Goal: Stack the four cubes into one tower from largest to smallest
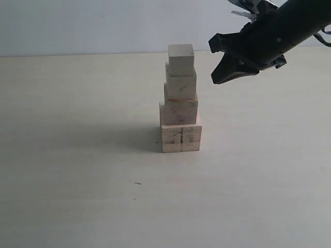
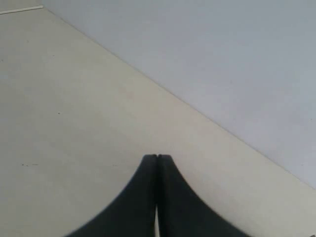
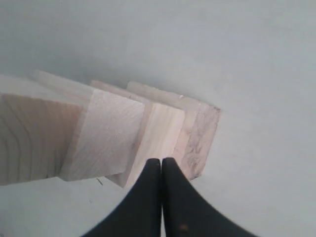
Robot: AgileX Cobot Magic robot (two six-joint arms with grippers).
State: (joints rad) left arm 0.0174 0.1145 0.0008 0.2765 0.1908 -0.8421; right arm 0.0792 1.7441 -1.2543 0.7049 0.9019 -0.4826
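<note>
A tower [image 1: 180,101] of 4 wooden cubes stands near the middle of the table [image 1: 77,186]: the largest cube [image 1: 180,138], with a dark line on its front face, forms the base; the smallest cube [image 1: 181,59] sits on top. The right gripper [image 3: 161,161], jaws pressed together and empty, hangs beside the tower's upper part, apart from it. The left gripper [image 2: 157,157], likewise closed and empty, hangs over the table

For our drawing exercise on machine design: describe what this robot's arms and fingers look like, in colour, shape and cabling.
The left gripper and right gripper each have two matte black fingers, broad at the base, curving to narrow blunt tips. The right arm is a thick black tube with pale wiring beside it. No markings show.
</note>
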